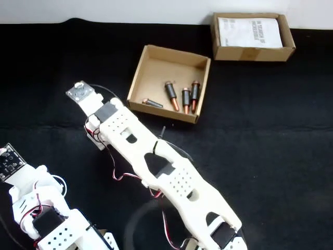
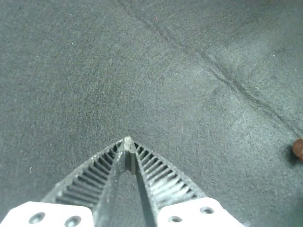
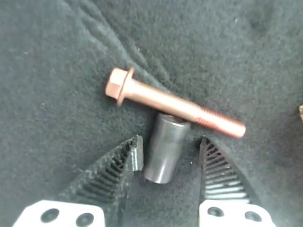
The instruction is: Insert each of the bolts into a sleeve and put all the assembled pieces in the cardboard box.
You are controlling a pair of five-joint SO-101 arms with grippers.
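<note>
Right tool: gapes wide, grips nothing. Straddles a dark grey sleeve that lies on the black tabletop, one ribbed finger just beside it on either side. Copper flange bolt flat on the cloth just past the fingertips. Lies crosswise to the sleeve, its shank against the sleeve's far end, not inserted. Cannot place this pair relative to the cardboard box with any certainty.

Left tool: pressed shut, tips meeting, nothing between them. Points down at bare cloth. Small copper-coloured stub at the edge of that view, well apart from the tips.

Cardboard box open-topped. Holds three assembled pieces side by side along one wall, dark sleeves with copper ends toward the box wall nearest the arms. Holds a fourth piece too, lying apart from the three, near the box's opposite near corner.

Long white arm stretched across the tabletop, its wrist just beside the box's near corner. Other arm folded back, well apart from the box.

Second cardboard box beyond the first, near its far corner and not touching it. Printed sheet inside it.
</note>
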